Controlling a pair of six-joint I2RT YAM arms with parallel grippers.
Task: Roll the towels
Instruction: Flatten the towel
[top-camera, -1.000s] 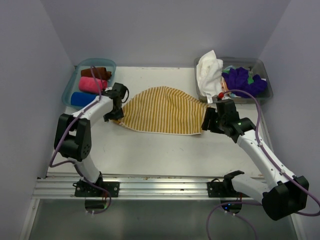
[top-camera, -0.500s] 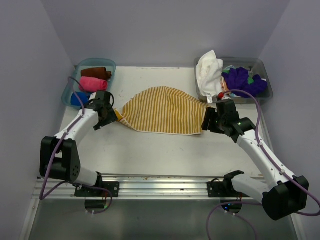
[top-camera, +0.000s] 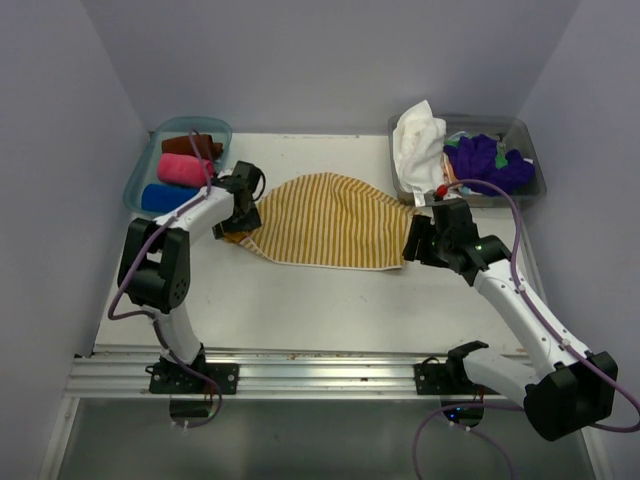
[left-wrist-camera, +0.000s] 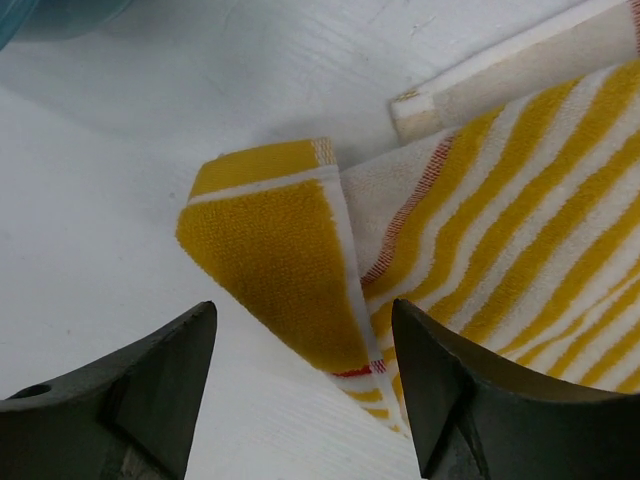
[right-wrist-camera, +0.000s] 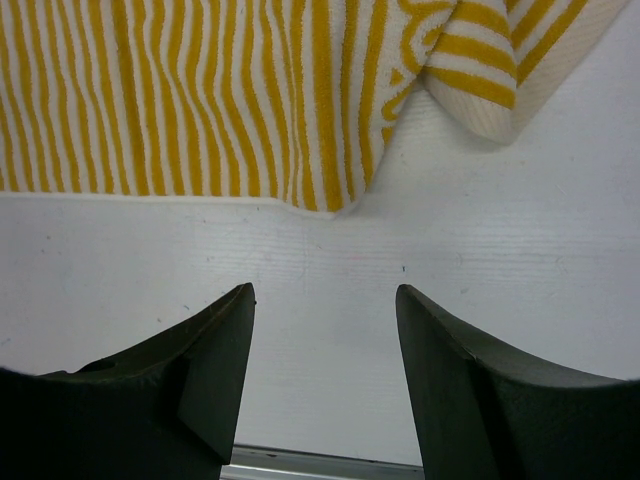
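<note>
Bright, even light; soft shadows

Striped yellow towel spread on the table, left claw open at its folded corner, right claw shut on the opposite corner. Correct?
No: the right claw is open, holding nothing. The right wrist view shows its fingers apart over bare table, the striped towel lying beyond them. The left claw is open at the folded corner, as stated.

Overhead and close wrist cameras share the towel (top-camera: 325, 220).
</note>
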